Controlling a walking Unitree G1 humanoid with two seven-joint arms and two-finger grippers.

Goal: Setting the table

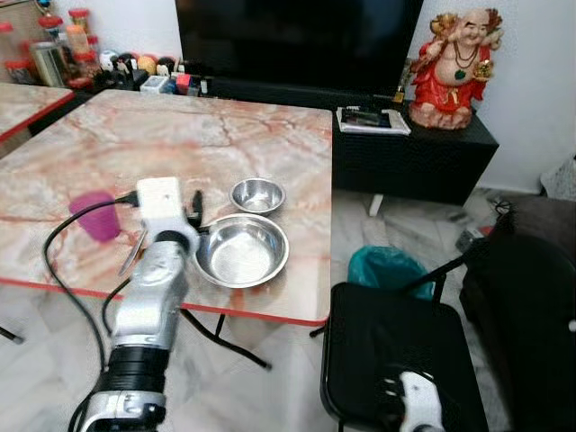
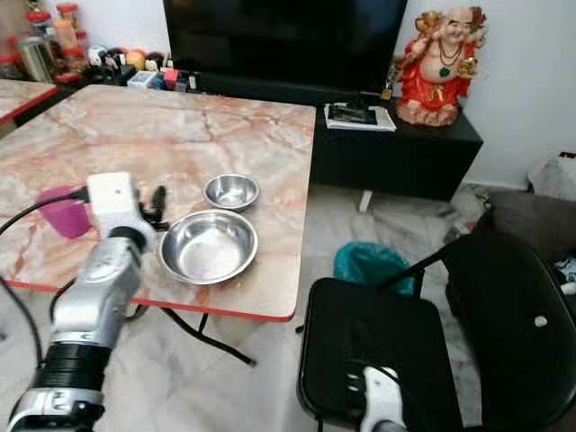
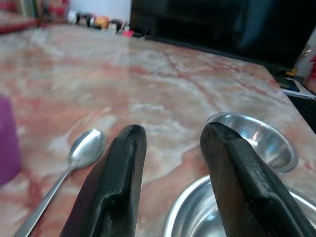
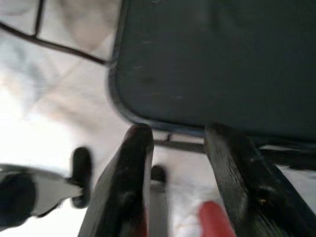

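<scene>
On the marble table (image 1: 180, 135) a large steel bowl (image 1: 241, 250) sits near the front edge, and a small steel bowl (image 1: 257, 195) stands just behind it. A spoon (image 3: 84, 148) lies left of the large bowl, partly hidden under my left arm in the eye views. Further left stands a purple cup (image 1: 94, 214). My left gripper (image 3: 173, 138) hovers low over the table between the spoon and the large bowl's rim, open and holding nothing. My right gripper (image 4: 177, 148) hangs low beside the black chair seat (image 4: 212, 64), open and empty.
A black chair (image 1: 396, 351) stands right of the table, with a teal bin (image 1: 387, 268) behind it. A dark TV cabinet (image 1: 414, 144) carries a red statue (image 1: 450, 63). Jars and small items (image 1: 54, 45) crowd the back left. A black cable (image 1: 63, 279) trails off the arm.
</scene>
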